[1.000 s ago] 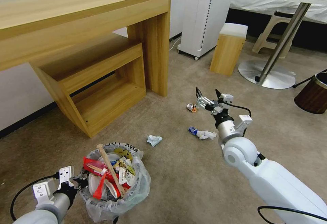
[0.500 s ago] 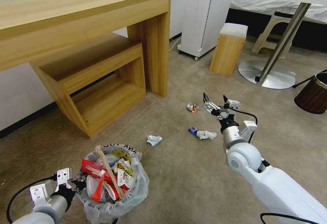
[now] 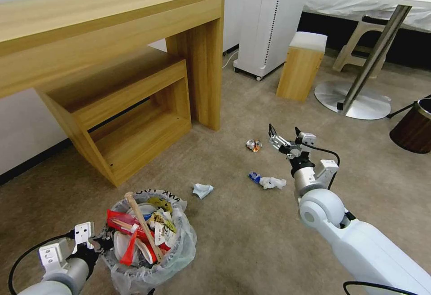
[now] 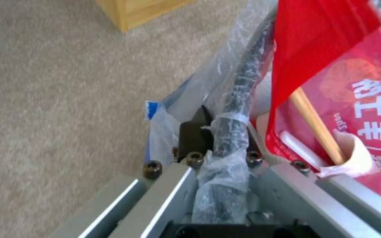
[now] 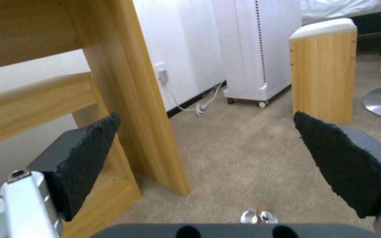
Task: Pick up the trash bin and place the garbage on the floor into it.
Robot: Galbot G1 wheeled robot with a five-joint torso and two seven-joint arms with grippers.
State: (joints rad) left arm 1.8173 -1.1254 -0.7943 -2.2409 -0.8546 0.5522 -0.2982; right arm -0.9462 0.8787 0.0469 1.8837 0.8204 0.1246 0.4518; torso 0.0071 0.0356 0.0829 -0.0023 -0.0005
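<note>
The trash bin (image 3: 150, 241) stands on the carpet at the robot's left front, and the left hand (image 3: 99, 244) is clenched on its rim; in the left wrist view the jaws pinch the dark rim (image 4: 236, 109) together with the clear plastic liner. The bin is already quite full: a red wrapper (image 3: 128, 230), a wooden stick (image 3: 141, 223) leaning out, crushed cups and papers.

Three pieces of garbage lie on the floor: a crushed can (image 3: 253, 145), a crumpled blue-white plastic wrapper and a crumpled paper (image 3: 202, 190).

What has changed in the last second: the right hand (image 3: 283, 138) has drawn back to the right, away from the can, and in the last half second it has hardly moved. A second ago it was just beside the can; now it is a little apart from it. The whole scene has also shifted slightly, so I think the robot's head or base moved a little. The right hand is released, its two black pads (image 5: 89, 155) wide apart, and it holds nothing. In the right wrist view the can (image 5: 258, 216) shows low between the pads, so the hand points above and beyond it.

I judge that the can is the next target and the arm is lining up for it; the hand must come lower before it can close.
</note>
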